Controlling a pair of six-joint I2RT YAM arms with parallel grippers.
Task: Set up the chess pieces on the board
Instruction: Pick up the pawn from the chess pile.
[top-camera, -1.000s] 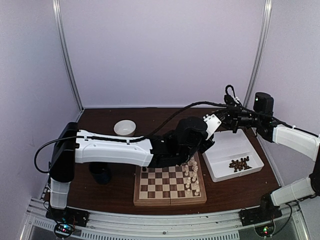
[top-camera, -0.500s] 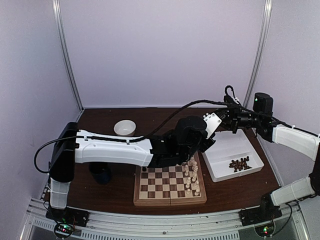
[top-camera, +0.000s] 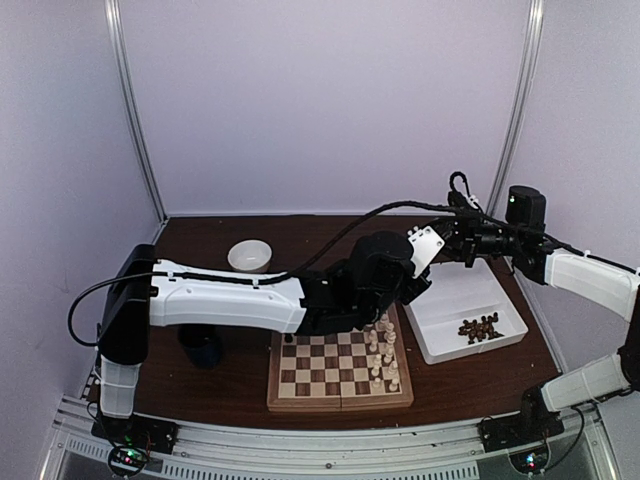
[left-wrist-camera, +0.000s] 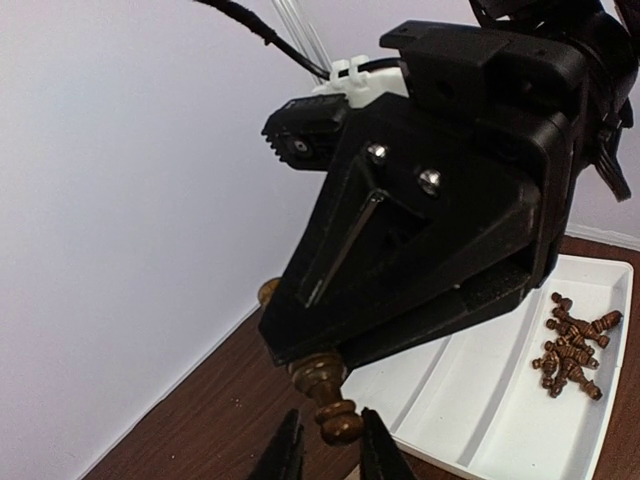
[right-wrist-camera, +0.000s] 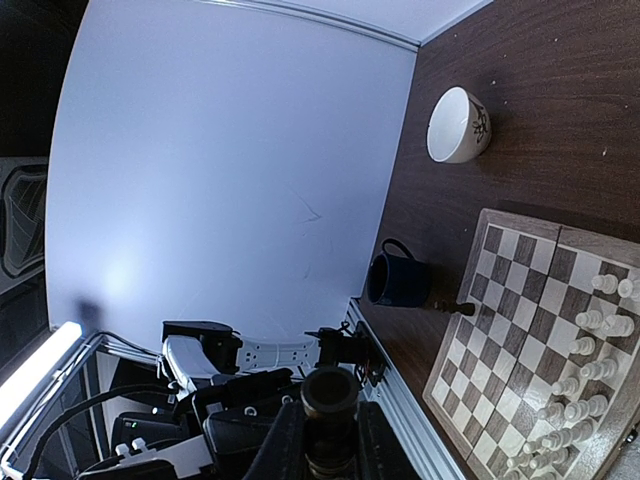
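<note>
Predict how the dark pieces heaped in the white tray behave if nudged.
The dark pieces lie on their sides, turned and round, so they probably roll. They are heaped and touching, so one nudge likely shifts neighbours. The tray floor looks smooth; they may slide.

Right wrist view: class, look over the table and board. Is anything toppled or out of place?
No. One dark piece stands upright at the board's edge nearest the mug, while the pale pieces stand upright on their squares. It looks set in place.
</note>
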